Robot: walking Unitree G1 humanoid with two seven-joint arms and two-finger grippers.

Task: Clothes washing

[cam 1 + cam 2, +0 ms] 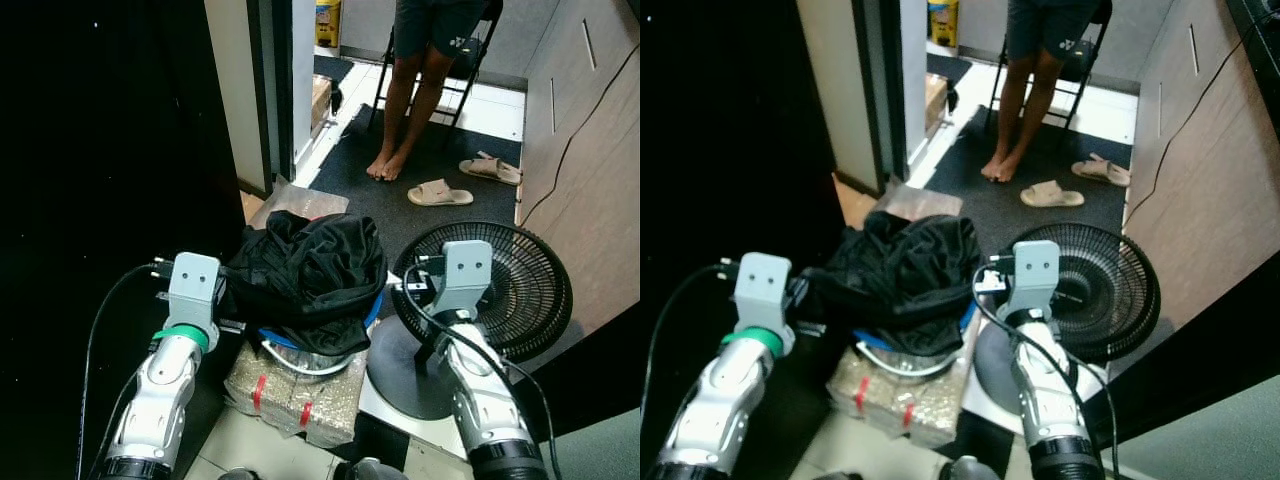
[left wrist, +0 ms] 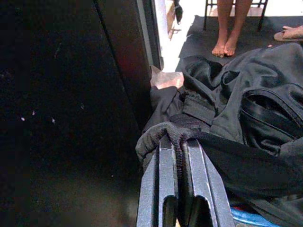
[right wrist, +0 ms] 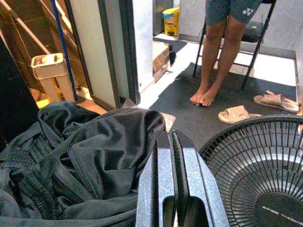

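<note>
Left gripper (image 2: pixel 179 142): fingers pinched on one black garment (image 1: pixel 310 270) heaped in the basin (image 1: pixel 300 355) at 12 o'clock. Right gripper (image 3: pixel 173 142): fingers together, holding nothing, beside one fan (image 1: pixel 520 285). Two sandals (image 1: pixel 438 192).

Person (image 1: pixel 420 80) cut off above the shorts; blue basin (image 1: pixel 300 345) mostly buried under black clothes (image 1: pixel 310 270).

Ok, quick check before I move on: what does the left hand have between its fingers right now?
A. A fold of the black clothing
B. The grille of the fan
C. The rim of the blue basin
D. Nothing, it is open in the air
A. In the left wrist view the left hand is shut on a bunched fold of the black clothing, which wraps over its fingertips.
</note>
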